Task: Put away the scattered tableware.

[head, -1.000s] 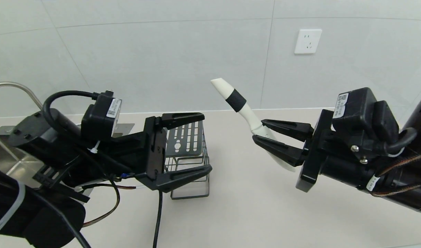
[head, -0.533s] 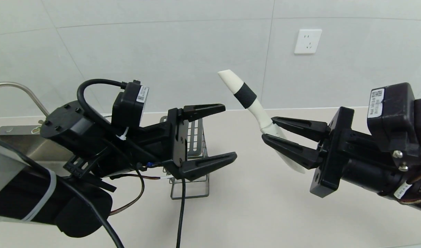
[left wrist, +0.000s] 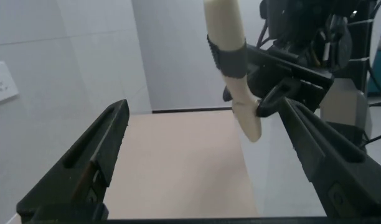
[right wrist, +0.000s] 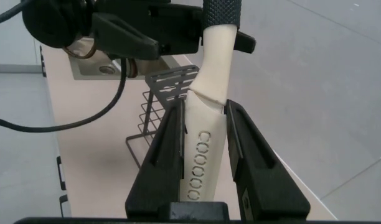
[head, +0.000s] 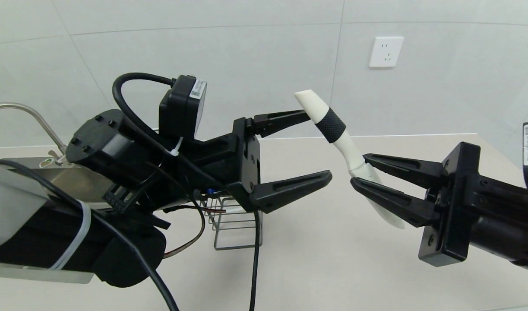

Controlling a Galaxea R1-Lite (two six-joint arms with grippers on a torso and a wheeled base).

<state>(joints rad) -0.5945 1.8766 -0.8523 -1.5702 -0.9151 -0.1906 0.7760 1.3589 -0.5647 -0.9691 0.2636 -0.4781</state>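
Head view, item one: one white plastic utensil (head: pixel 346 147), smooth, with one black knurled grip band and a row of oval holes, is angling toward eleven o'clock. The right gripper (head: pixel 358 169) is clamping its holed end between two black fingers.

Left gripper (head: pixel 320 144) is hovering with fingers spread apart, its upper tip just beside the band.

One wire rack (head: pixel 235 224) is standing on the beige countertop (head: pixel 333 259) at seven o'clock.

Sticker labels (head: pixel 197 89) are showing print too small to read.
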